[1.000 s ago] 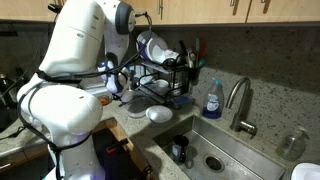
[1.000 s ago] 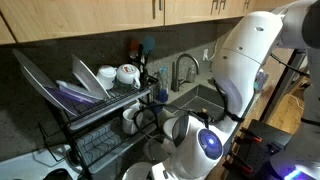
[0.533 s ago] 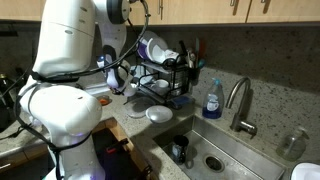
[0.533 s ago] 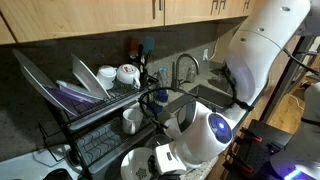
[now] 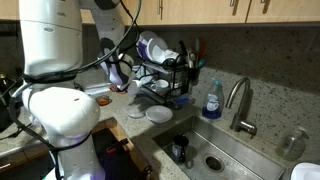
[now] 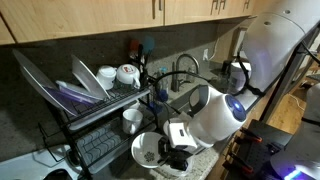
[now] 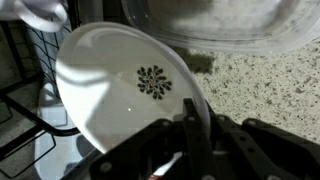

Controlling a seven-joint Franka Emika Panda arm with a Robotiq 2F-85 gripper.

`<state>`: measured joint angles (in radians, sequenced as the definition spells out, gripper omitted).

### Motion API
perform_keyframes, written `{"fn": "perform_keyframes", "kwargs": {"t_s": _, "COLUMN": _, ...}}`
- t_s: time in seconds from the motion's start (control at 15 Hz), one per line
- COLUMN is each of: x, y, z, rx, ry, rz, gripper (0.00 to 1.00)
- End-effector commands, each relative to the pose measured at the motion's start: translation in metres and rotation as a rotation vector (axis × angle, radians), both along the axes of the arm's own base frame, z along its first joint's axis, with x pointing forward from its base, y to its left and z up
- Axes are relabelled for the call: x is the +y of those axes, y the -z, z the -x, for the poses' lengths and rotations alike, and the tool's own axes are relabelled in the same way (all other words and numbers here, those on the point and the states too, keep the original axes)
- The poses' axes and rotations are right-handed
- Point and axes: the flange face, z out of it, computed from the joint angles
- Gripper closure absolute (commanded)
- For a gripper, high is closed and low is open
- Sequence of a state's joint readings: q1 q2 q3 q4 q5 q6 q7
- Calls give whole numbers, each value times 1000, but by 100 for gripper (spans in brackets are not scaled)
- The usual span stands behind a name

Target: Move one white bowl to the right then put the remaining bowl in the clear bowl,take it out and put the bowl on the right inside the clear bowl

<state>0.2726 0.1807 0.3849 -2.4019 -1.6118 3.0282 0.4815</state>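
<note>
In the wrist view, the fingers [image 7: 192,138] are pinched together on the near rim of a white bowl [image 7: 115,80] with a dark flower mark, at centre-left of the frame. The clear bowl [image 7: 230,25] lies at upper right, just beside it, with the speckled table [image 7: 265,90] showing below.

In an exterior view the camera stood back behind the arm's base, facing the dish rack [image 5: 165,68] with the faucet [image 5: 238,105] to its right. In an exterior view the camera sat nearer, at the dish rack's [image 6: 90,110] far end, facing back toward the faucet [image 6: 183,68]. Both shared rack, faucet and arm. The wrist camera looked down past the tool [image 7: 190,125], very close to a white bowl [image 7: 120,85] held above the worktop [image 7: 250,85] beside the rack.
</note>
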Motion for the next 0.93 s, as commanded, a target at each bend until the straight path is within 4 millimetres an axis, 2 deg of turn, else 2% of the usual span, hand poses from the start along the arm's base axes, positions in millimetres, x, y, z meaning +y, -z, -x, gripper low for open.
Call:
{"fn": "perform_keyframes", "kwargs": {"t_s": 0.0, "x": -29, "y": -18, "z": 7, "rx": -11, "ry": 54, "rz": -44, "gripper": 96}}
{"fn": "perform_keyframes", "kwargs": {"t_s": 0.33, "x": -51, "y": -14, "z": 6, "rx": 28, "ry": 109, "rz": -90, "gripper": 96}}
{"fn": "perform_keyframes", "kwargs": {"t_s": 0.87, "x": -59, "y": 1, "z": -3, "rx": 106, "ry": 138, "rz": -152, "gripper": 97}}
